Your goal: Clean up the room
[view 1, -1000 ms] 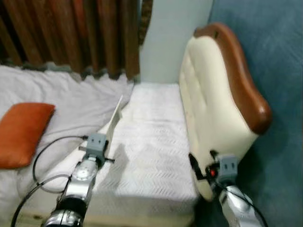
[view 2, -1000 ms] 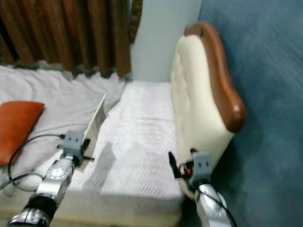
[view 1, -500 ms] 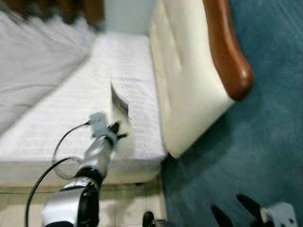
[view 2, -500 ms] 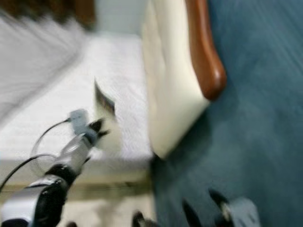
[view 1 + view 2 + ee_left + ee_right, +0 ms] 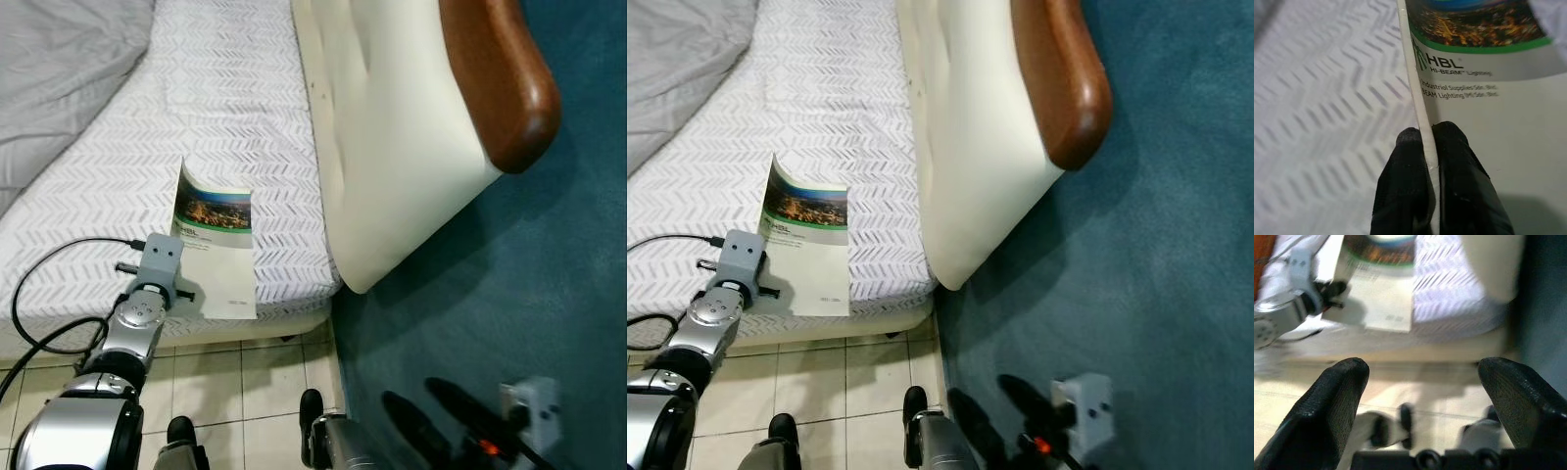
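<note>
A thin white booklet (image 5: 217, 257) with a city-lights photo and "HBL" lettering (image 5: 1484, 93) stands above the bed's front edge. My left gripper (image 5: 186, 292) is shut on its spine edge, black fingertips (image 5: 1449, 161) pinching the paper from both sides. My right gripper (image 5: 436, 416) hangs low at the right in front of the blue wall, open, with nothing between its fingers (image 5: 1337, 396). The right wrist view looks across the floor at the left gripper (image 5: 1327, 289) holding the booklet (image 5: 1383, 293).
The bed (image 5: 225, 108) has a white chevron-patterned sheet and a grey duvet (image 5: 59, 69) at the left. A cream padded headboard (image 5: 392, 147) with a brown wooden rim (image 5: 495, 78) leans at the right. Beige floor tiles (image 5: 255, 392) meet a blue wall (image 5: 549, 294).
The camera has swung right and tilted down, so curtain and orange pillow left the picture. The left gripper still holds the booklet, now nearer the bed's front edge. The right gripper dropped lower.
</note>
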Robot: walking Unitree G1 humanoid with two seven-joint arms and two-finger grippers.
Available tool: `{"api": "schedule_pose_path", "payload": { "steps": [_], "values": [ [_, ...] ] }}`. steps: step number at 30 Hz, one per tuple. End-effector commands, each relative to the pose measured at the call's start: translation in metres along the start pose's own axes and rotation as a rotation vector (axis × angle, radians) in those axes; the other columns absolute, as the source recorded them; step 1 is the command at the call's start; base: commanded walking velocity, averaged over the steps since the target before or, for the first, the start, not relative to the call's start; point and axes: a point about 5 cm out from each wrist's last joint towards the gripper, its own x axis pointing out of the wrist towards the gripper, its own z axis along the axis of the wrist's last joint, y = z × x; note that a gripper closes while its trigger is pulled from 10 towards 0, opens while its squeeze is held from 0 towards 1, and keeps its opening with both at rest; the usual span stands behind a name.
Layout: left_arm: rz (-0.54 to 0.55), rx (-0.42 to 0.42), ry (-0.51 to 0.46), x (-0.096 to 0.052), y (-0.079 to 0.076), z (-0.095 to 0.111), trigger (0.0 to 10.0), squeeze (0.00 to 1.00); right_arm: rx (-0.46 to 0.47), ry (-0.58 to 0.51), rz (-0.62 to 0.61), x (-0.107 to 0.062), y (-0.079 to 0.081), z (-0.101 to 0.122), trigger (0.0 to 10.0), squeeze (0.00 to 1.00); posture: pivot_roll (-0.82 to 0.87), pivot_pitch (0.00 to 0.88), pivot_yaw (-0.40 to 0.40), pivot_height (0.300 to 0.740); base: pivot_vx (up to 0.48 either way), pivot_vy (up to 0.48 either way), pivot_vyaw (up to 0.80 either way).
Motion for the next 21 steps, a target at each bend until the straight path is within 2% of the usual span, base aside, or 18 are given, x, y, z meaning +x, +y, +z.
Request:
{"api": "schedule_pose_path", "payload": {
  "steps": [1, 3, 5, 7, 8, 11, 12, 13, 14, 15, 18, 19, 21],
  "values": [
    [0.074, 0.080, 0.061, -0.005, 0.013, -0.017, 10.0, 0.00, 0.044, 0.047, -0.002, 0.000, -0.002, -0.008, 10.0, 0.00, -0.41, 0.486, -0.198, 0.740, 0.000, 0.000, 0.00],
    [0.069, 0.088, 0.068, -0.005, 0.014, -0.018, 10.0, 0.00, 0.040, 0.049, 0.004, 0.001, -0.001, -0.007, 10.0, 0.00, -0.40, 0.485, -0.193, 0.740, 0.000, 0.000, 0.00],
    [0.078, 0.145, 0.058, -0.005, 0.018, -0.017, 10.0, 0.00, 0.056, 0.071, 0.029, 0.001, 0.003, -0.009, 10.0, 0.00, -0.40, 0.480, -0.191, 0.740, 0.000, 0.000, 0.00],
    [0.085, 0.164, 0.054, -0.005, 0.020, -0.016, 10.0, 0.00, 0.058, 0.079, 0.035, 0.001, 0.004, -0.010, 10.0, 0.00, -0.40, 0.482, -0.190, 0.740, 0.000, 0.000, 0.00],
    [0.094, 0.159, 0.059, -0.005, 0.022, -0.017, 10.0, 0.00, 0.056, 0.093, 0.042, 0.001, 0.006, -0.012, 10.0, 0.00, -0.40, 0.478, -0.188, 0.740, 0.000, 0.000, 0.00],
    [0.089, 0.039, 0.071, -0.003, 0.024, -0.014, 10.0, 0.00, 0.053, 0.118, 0.045, 0.001, 0.006, -0.017, 10.0, 0.00, -0.38, 0.464, -0.174, 0.740, 0.000, 0.000, 0.00],
    [0.089, 0.039, 0.071, -0.003, 0.024, -0.014, 10.0, 0.00, 0.053, 0.118, 0.045, 0.001, 0.006, -0.017, 10.0, 0.00, -0.38, 0.464, -0.174, 0.740, 0.000, 0.000, 0.00],
    [0.074, -0.029, 0.067, -0.002, 0.021, -0.012, 10.0, 0.00, 0.050, 0.124, 0.043, 0.002, 0.005, -0.019, 10.0, 0.00, -0.37, 0.446, -0.161, 0.740, 0.000, 0.000, 0.00],
    [0.027, -0.091, 0.036, 0.000, 0.009, -0.005, 10.0, 0.00, 0.039, 0.125, 0.037, 0.007, 0.002, -0.022, 10.0, 0.00, -0.33, 0.417, -0.137, 0.740, 0.000, 0.000, 0.00],
    [0.027, -0.091, 0.036, 0.000, 0.009, -0.005, 10.0, 0.00, 0.039, 0.125, 0.037, 0.007, 0.002, -0.022, 10.0, 0.00, -0.33, 0.417, -0.137, 0.740, 0.000, 0.000, 0.00],
    [-0.098, -0.158, -0.053, -0.001, -0.019, 0.007, 10.0, 0.00, -0.001, 0.079, -0.001, 0.016, -0.005, -0.020, 10.0, 0.00, -0.26, 0.350, -0.100, 0.740, 0.000, 0.000, 0.00],
    [-0.146, -0.227, -0.104, -0.006, -0.030, 0.010, 10.0, 0.00, -0.030, 0.042, -0.020, 0.025, -0.010, -0.017, 10.0, 0.00, -0.21, 0.302, -0.078, 0.740, 0.000, 0.000, 0.00],
    [-0.168, -0.248, -0.127, -0.011, -0.035, 0.009, 10.0, 0.00, -0.052, 0.017, -0.035, 0.030, -0.013, -0.014, 10.0, 0.00, -0.19, 0.285, -0.071, 0.740, 0.000, 0.000, 0.00]
  ]
}}
